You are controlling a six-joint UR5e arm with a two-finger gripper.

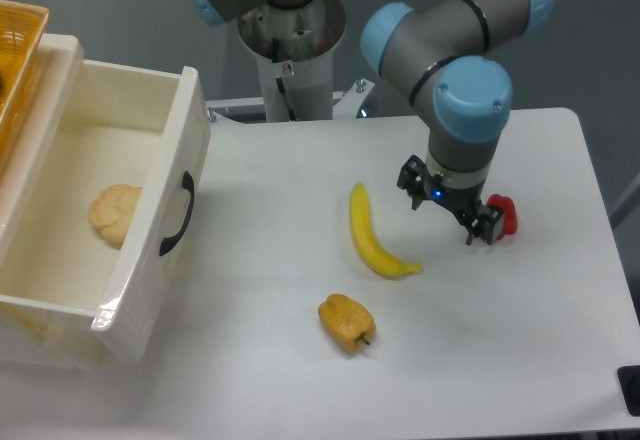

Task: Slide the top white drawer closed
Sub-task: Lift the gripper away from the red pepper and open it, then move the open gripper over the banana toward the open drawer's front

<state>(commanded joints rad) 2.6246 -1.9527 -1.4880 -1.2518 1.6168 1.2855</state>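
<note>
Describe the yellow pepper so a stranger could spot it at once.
Start at the open top white drawer on the left, then move right across the table. Below the banana sits the yellow pepper: squat and lumpy, unlike the long, curved banana.

Glossy white plastic top white drawer (95,150) with black handle (177,214), woven yellow basket (18,50), matt white table (480,360).

The top white drawer (110,175) was glossy white with a black handle (178,215), and a pale tan bun (115,213) sat in it. Yellow banana (375,235), yellow-orange pepper (346,322), some small red thing (505,215), white table (300,260). The arm (455,50) was grey with light blue caps, gripper (450,205) black. Basket (20,60) was woven yellow.
</note>
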